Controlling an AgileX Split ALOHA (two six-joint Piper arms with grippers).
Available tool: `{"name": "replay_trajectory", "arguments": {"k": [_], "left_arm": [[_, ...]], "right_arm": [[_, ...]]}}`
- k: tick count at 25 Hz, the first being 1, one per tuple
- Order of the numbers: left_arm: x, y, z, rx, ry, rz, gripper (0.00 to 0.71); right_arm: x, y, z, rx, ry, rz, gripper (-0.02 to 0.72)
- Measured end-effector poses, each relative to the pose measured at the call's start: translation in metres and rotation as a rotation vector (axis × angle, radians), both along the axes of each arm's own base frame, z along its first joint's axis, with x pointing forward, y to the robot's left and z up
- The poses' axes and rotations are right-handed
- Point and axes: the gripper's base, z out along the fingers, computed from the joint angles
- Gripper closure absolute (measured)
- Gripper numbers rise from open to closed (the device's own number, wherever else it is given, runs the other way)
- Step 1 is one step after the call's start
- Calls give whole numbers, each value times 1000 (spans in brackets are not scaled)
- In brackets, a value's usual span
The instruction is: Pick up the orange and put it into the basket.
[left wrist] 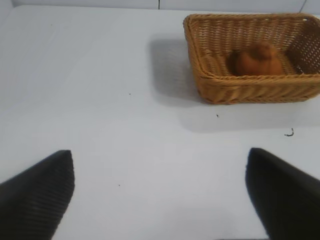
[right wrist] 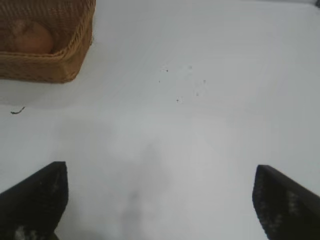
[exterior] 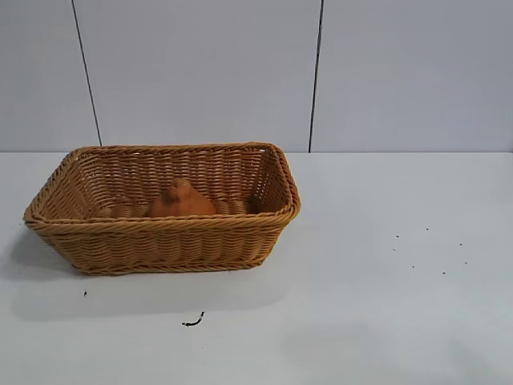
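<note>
The right pincer stands spread wide and holds nothing; its two dark fingers show only at the near corners of the right wrist view, with bare white counter between them. Just ahead of this pincer the counter carries a faint grey shadow, and farther out lies a scatter of small dark specks. Off to the far side, well apart from the fingers, sits the corner of the basket, and inside it the orange rests against the woven wall. A short dark curl of debris lies on the counter just outside the basket.

The left pincer is likewise spread and empty, its fingers apart at the near edge of the left wrist view, over bare counter. Well ahead of it and to one side stands the basket, with the orange lying inside on the floor, near the middle, its knobby neck pointing up.

In the exterior view neither pincer shows. The basket sits on the left half of the counter, and the orange is inside it, upright, behind the near rim. The debris curl lies in front of the basket, the specks off to the right.
</note>
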Motion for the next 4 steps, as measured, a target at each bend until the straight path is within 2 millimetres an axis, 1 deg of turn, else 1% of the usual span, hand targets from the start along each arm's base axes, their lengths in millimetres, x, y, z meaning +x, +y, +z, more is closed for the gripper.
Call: {"name": "replay_trajectory", "arguments": {"k": [4], "left_arm": [[0,0,0,0,0,0,44]], "right_arm": [[0,0,0,0,0,-1,10]]}}
